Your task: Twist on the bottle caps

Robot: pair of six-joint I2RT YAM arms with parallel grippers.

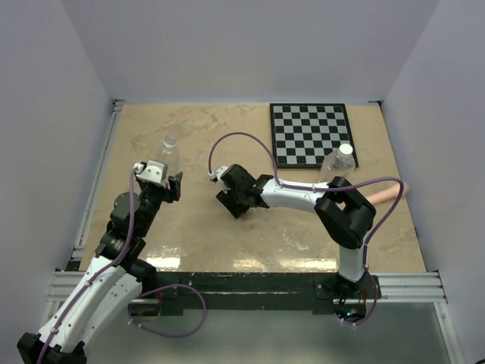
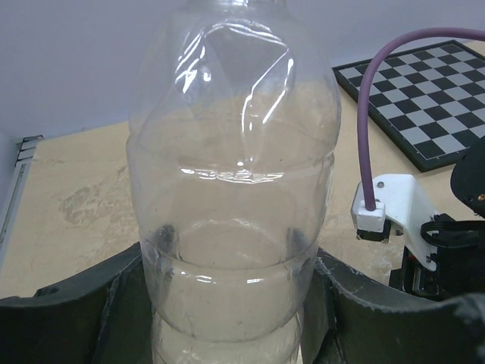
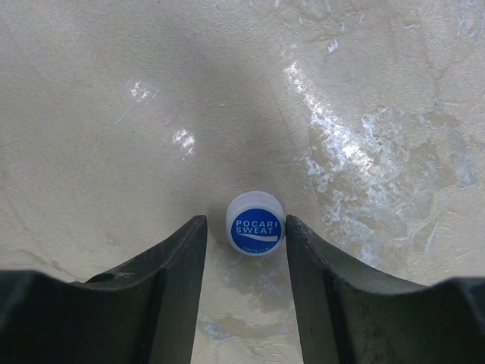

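Left end effector (image 2: pixel 231 296) gripped upright clear bottle (image 2: pixel 235 152). Right end effector (image 3: pixel 245 225) stood part open astride blue cap (image 3: pixel 256 224) on desk (image 3: pixel 114 114); one finger touched, other just apart. Capped bottle (image 1: pixel 341 161) stood at checkerboard (image 1: pixel 311 134) corner, pinkish stick (image 1: pixel 392 192) nearby.

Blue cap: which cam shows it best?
Right wrist: the blue cap lies sharp and unobstructed between the jaws of the right gripper, lettering readable. Top external hides it beneath that gripper. Left wrist doesn't show it at all.
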